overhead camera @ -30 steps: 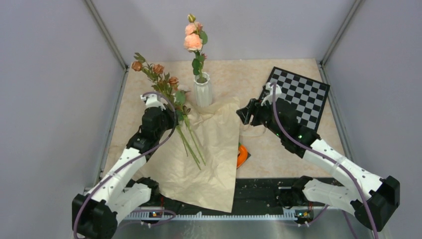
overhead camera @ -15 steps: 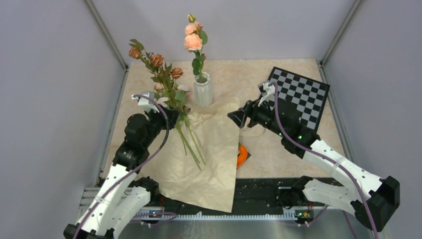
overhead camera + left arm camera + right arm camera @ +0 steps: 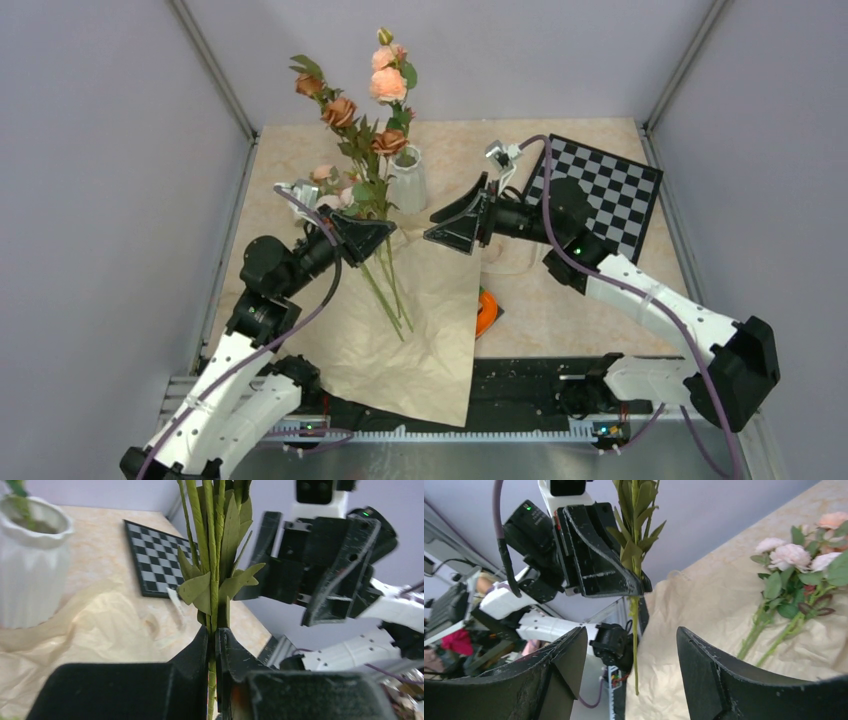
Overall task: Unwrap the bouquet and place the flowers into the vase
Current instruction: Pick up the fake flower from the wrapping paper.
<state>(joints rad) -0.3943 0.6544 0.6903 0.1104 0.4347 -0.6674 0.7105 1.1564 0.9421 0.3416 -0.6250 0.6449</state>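
Note:
My left gripper (image 3: pixel 383 233) is shut on the green stems of a rust-brown rose sprig (image 3: pixel 340 112) and holds it upright, just left of the vase. In the left wrist view the stems (image 3: pixel 214 580) rise out of the closed jaws (image 3: pixel 214 632). The white ribbed vase (image 3: pixel 407 182) holds peach roses (image 3: pixel 388 84). My right gripper (image 3: pixel 452 222) stands open and faces the held stems; the stem's lower end (image 3: pixel 634 650) hangs just beyond its fingertips. The bouquet's kraft paper (image 3: pixel 425 330) lies spread flat. On it lie pale pink flowers (image 3: pixel 791 555).
A checkerboard (image 3: pixel 600 188) lies at the back right. An orange ring (image 3: pixel 486 312) peeks out from the paper's right edge. A cream ribbon (image 3: pixel 510 262) lies beside the paper. Grey walls close in the table on three sides.
The left arm lifted the rust-brown sprig and swung it right, towards the vase. The right gripper moved left towards the stems and opened wider.

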